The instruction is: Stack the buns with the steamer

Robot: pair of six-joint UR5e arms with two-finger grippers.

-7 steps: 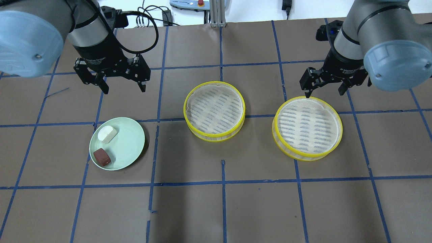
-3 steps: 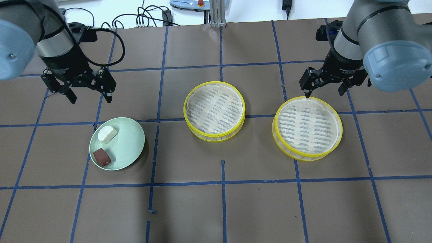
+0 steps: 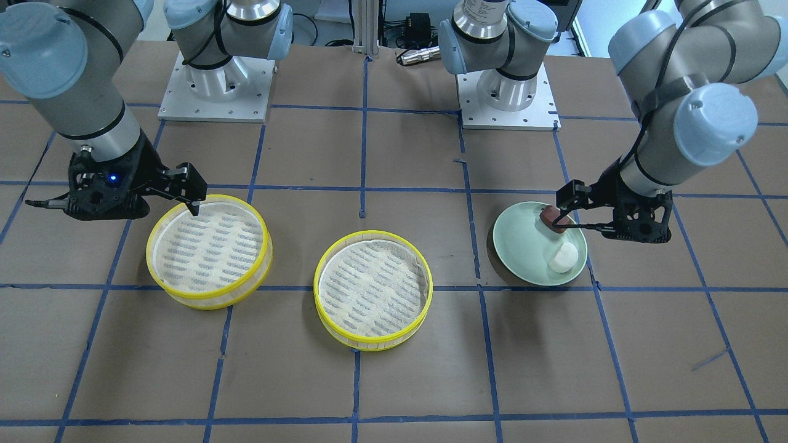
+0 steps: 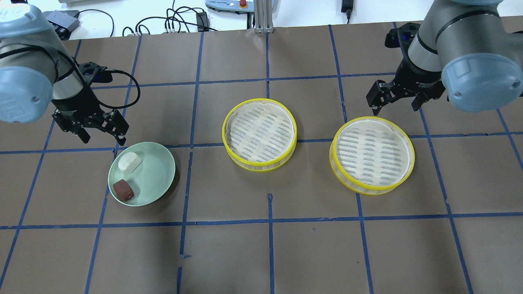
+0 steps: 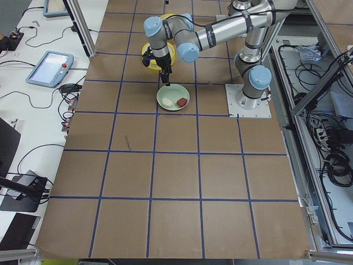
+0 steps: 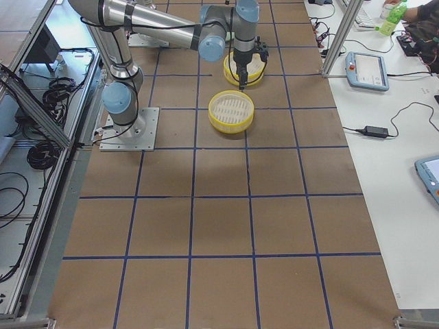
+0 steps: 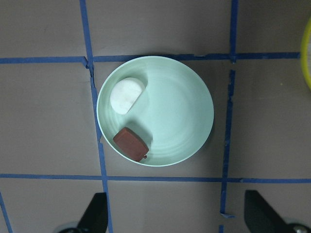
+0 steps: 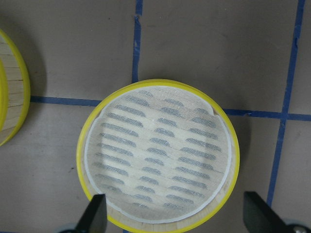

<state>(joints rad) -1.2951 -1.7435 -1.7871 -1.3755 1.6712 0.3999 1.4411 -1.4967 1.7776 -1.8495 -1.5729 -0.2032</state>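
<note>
Left gripper (image 4: 103, 134) has shifted to the plate's (image 4: 157, 171) 11 o'clock, jaws apart, empty. White bun (image 4: 130, 162), brown bun (image 4: 123, 190) on plate, 9 o'clock side. Right gripper (image 4: 395, 107) spread, empty

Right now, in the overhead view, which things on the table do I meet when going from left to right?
The pale green plate, carrying the white bun and the reddish-brown bun → middle steamer basket → right steamer basket.
</note>
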